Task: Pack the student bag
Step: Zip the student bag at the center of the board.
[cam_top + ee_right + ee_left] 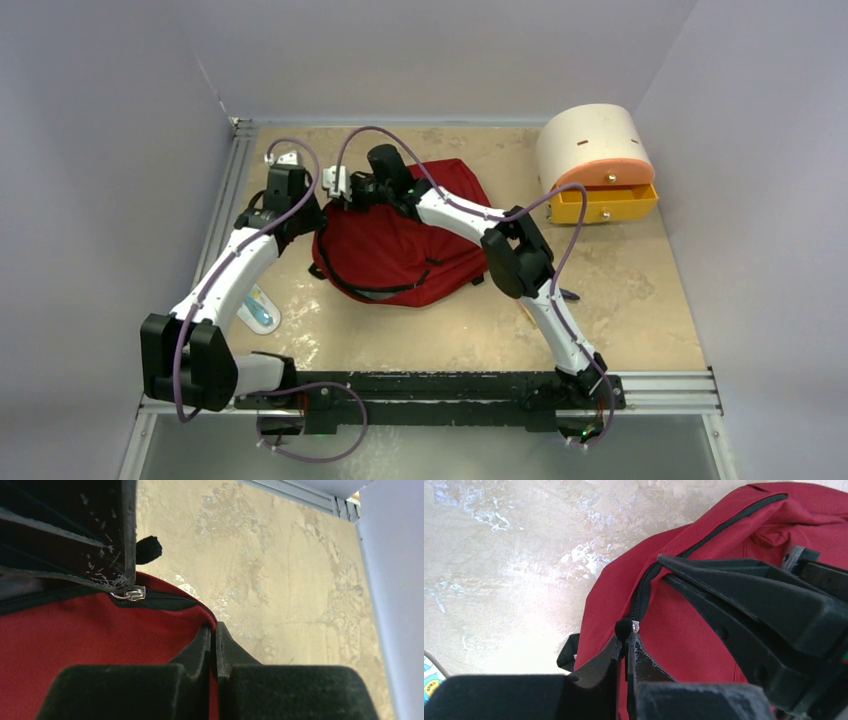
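Observation:
The student bag (pixel 400 250), dark red with black zippers, lies flat in the middle of the table. My left gripper (pixel 629 632) is shut on the black zipper pull (pixel 624 627) at the bag's left edge, next to the silver slider (pixel 131 594). My right gripper (pixel 214 630) is shut on a fold of the bag's red fabric (pixel 100 640) by the zipper line. Its black fingers (pixel 724 590) reach in from the right in the left wrist view. In the top view both grippers meet at the bag's far left corner (pixel 340 195).
A cream-and-orange rounded drawer box (pixel 595 160) stands at the back right with its yellow drawer (pixel 605 205) pulled out. A light blue printed booklet (pixel 258 308) lies beside the left arm. Grey walls close in the left, back and right.

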`<state>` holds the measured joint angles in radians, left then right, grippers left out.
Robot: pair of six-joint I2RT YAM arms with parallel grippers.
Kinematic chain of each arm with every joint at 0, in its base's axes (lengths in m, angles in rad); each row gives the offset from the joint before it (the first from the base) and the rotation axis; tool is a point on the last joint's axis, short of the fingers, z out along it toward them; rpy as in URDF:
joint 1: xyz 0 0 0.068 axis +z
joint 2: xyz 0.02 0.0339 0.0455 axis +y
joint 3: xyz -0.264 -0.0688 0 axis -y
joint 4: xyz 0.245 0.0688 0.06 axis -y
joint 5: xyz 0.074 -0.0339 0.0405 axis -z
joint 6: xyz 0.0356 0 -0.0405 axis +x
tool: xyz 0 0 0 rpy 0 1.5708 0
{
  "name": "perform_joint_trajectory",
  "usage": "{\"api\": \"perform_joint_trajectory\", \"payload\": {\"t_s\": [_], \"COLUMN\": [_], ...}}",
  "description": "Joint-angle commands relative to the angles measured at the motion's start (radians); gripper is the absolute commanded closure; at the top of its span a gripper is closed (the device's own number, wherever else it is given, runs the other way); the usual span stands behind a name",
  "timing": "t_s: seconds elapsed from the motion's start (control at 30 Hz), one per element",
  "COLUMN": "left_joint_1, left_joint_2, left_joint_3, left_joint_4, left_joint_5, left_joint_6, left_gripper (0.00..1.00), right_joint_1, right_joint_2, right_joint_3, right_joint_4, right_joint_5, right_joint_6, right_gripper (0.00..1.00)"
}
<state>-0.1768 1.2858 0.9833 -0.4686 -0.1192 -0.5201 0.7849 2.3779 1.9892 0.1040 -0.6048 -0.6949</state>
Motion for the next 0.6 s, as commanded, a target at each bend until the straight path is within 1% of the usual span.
{"api": "perform_joint_trajectory", "payload": {"t_s": [0.0,0.2,0.23,0.33,0.43,0.57], "left_joint_1": [0.008,0.010,0.010,0.010,0.010,0.010], "left_joint_2": [-0.050,-0.058,-0.061,-0.063,-0.067,-0.072], "left_joint_3": [0.022,0.025,0.024,0.023,0.023,0.020], "left_joint_4": [-0.011,-0.015,-0.017,-0.021,-0.024,-0.029], "left_joint_5": [-0.020,-0.017,-0.017,-0.020,-0.022,-0.028], "left_joint_6": [0.009,0.012,0.012,0.013,0.015,0.017], "left_gripper": [1.00,1.00,1.00,1.00,1.00,1.00], "right_joint_1": [-0.039,-0.081,-0.098,-0.111,-0.114,-0.132], "right_joint_2": [-0.082,-0.090,-0.092,-0.090,-0.069,-0.050], "right_joint_3": [-0.038,-0.020,-0.010,0.005,0.051,0.099], "right_joint_4": [0.207,0.244,0.252,0.251,0.222,0.170], "right_joint_5": [0.155,0.303,0.345,0.397,0.498,0.556], "right_joint_6": [0.209,0.363,0.416,0.468,0.531,0.612], "right_gripper": [1.00,1.00,1.00,1.00,1.00,1.00]}}
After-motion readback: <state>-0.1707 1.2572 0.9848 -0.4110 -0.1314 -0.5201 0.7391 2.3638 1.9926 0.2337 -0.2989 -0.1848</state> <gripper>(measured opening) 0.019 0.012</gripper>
